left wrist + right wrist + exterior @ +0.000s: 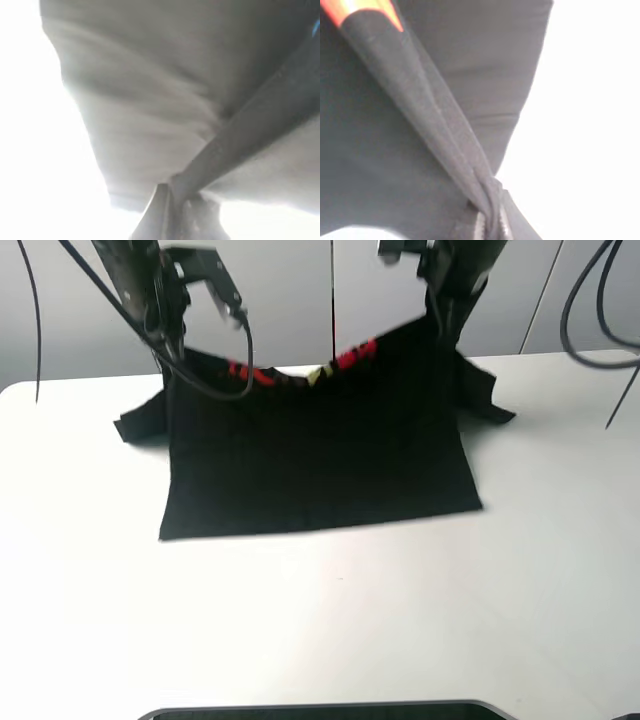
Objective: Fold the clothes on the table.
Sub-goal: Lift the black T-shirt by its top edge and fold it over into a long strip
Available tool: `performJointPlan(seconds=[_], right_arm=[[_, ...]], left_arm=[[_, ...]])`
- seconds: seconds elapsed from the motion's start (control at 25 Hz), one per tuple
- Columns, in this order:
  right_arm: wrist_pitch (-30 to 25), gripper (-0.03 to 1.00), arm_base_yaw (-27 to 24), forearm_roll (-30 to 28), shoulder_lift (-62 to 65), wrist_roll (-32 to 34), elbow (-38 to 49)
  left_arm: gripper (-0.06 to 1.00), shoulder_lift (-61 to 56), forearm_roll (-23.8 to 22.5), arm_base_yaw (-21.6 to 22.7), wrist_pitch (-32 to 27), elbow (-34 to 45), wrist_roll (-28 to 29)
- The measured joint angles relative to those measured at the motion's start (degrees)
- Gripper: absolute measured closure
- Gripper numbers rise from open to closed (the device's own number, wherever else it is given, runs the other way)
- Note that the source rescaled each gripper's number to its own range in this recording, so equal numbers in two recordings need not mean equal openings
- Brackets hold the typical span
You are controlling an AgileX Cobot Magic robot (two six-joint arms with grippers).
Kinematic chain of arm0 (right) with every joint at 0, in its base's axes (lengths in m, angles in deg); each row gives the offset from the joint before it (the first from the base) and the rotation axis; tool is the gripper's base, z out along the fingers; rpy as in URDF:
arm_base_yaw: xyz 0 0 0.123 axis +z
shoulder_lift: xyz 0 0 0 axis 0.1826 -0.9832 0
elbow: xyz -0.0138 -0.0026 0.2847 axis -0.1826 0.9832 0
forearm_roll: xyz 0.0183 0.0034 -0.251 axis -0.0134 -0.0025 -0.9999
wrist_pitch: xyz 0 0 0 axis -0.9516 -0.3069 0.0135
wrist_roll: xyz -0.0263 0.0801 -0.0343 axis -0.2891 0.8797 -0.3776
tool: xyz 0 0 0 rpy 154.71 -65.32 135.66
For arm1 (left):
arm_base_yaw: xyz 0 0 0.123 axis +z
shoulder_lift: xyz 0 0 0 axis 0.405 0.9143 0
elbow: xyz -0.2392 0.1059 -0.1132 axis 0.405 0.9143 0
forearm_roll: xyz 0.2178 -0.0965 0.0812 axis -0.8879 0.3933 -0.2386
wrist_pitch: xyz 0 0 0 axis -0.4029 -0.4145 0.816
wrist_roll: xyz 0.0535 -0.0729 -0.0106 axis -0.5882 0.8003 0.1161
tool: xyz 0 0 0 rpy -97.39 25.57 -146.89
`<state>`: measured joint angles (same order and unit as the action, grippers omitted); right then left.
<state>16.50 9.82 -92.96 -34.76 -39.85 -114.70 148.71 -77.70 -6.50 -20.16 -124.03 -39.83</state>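
Both left gripper and right gripper, apparently fully closed, pinch the clothes.

Black T-shirt, red and yellow print, plain white table, grey wall

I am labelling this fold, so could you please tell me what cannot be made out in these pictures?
Exterior high: print on the T-shirt blurred, partly hidden by sagging fabric; unreadable.
Exterior high: dark object cut off by the bottom edge.
Left wrist: left pincer blurred and washed out by glare.
Right wrist: right pincer cut off at the edge, wrapped in the T-shirt.
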Motion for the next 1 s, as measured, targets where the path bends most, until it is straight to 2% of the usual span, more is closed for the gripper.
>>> performJointPlan(seconds=[0.12,0.24,0.36,0.44,0.52,0.6,0.72,0.84,1.0], right_arm=[[-4.51,0.97,0.00,-1.91,2.67,1.49,-9.13],[-9.72,0.97,0.00,-2.14,5.56,2.43,-11.58],[-16.57,0.97,0.00,2.58,6.66,3.38,-10.54],[-17.66,0.97,0.00,7.03,6.76,3.46,-7.02],[-17.94,0.97,0.00,11.74,6.76,3.61,-1.07],[-18.08,0.97,0.00,14.71,6.76,3.47,7.81],[-15.85,0.97,0.00,17.36,6.56,2.03,22.63],[-11.46,0.97,0.00,20.40,6.55,1.48,35.04],[-10.52,0.97,0.21,26.55,6.55,1.25,41.54]], left_arm=[[0.93,-4.28,-0.37,0.00,-1.38,-6.70,-1.73],[0.93,-8.93,-0.48,0.00,-5.91,-8.38,-4.41],[0.93,-11.07,1.46,0.00,-12.00,-8.62,-5.37],[0.93,-11.90,6.55,0.12,-12.38,-6.63,-5.38],[0.93,-13.05,12.25,0.12,-12.61,-0.35,-7.47],[0.93,-13.69,15.59,0.00,-12.72,8.76,-8.96],[0.93,-13.57,16.10,0.00,-12.86,26.82,-10.46],[0.93,-13.46,16.83,0.00,-12.85,40.68,-11.49],[0.93,-13.56,18.59,-0.09,-12.84,48.56,-10.63]])
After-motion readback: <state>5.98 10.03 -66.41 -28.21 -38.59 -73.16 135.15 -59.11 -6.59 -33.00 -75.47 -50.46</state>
